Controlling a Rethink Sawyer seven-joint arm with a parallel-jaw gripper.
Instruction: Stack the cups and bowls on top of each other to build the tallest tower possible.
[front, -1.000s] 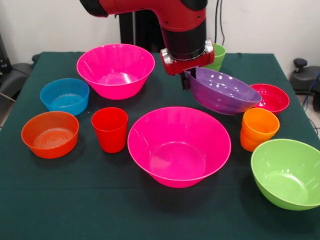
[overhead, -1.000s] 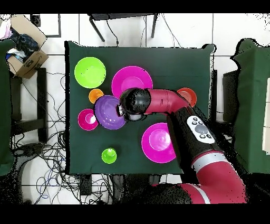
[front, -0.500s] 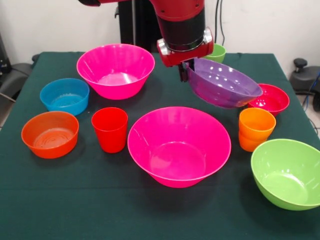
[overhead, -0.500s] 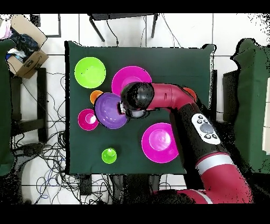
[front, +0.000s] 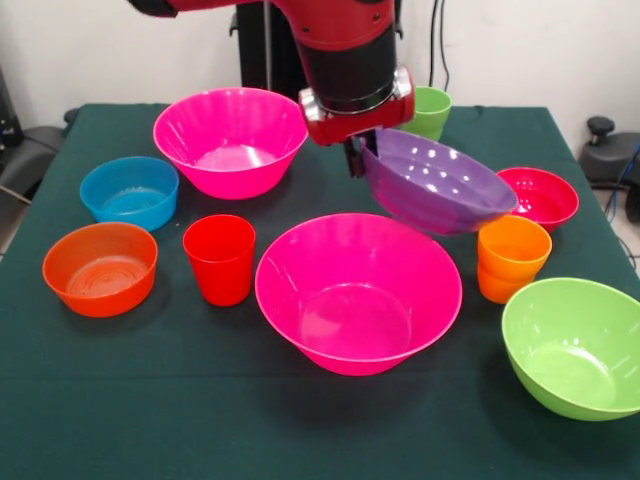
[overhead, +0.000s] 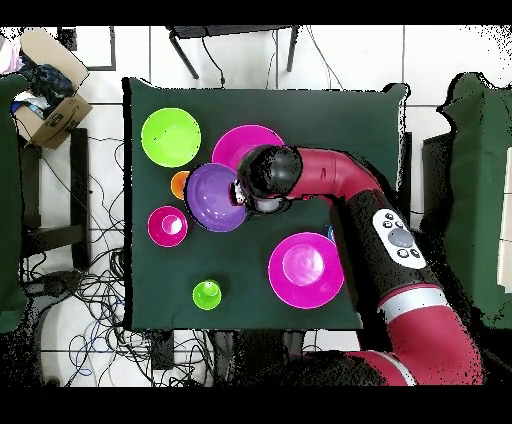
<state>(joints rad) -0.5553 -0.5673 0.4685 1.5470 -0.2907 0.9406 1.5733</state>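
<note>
My gripper (front: 360, 152) is shut on the rim of the purple bowl (front: 435, 183) and holds it tilted in the air, above and just behind the near hot-pink bowl (front: 358, 292). In the overhead view the purple bowl (overhead: 214, 197) overlaps that pink bowl (overhead: 244, 143), with the gripper (overhead: 240, 192) at its rim. A second hot-pink bowl (front: 231, 140) stands at the back. The red cup (front: 220, 259), orange cup (front: 513, 259) and lime cup (front: 431, 112) stand upright. The blue bowl (front: 129, 191), orange-red bowl (front: 100, 267), crimson bowl (front: 543, 196) and lime bowl (front: 576, 346) sit apart.
The dark green table (front: 250, 420) carries all the pieces. A cardboard box (overhead: 48, 95) sits on the floor beyond the table corner in the overhead view, with cables around it.
The gripper has carried the purple bowl up and a little to the picture's left in the front view, toward the near pink bowl. Nothing else has moved except the orange cup, slightly to the left.
</note>
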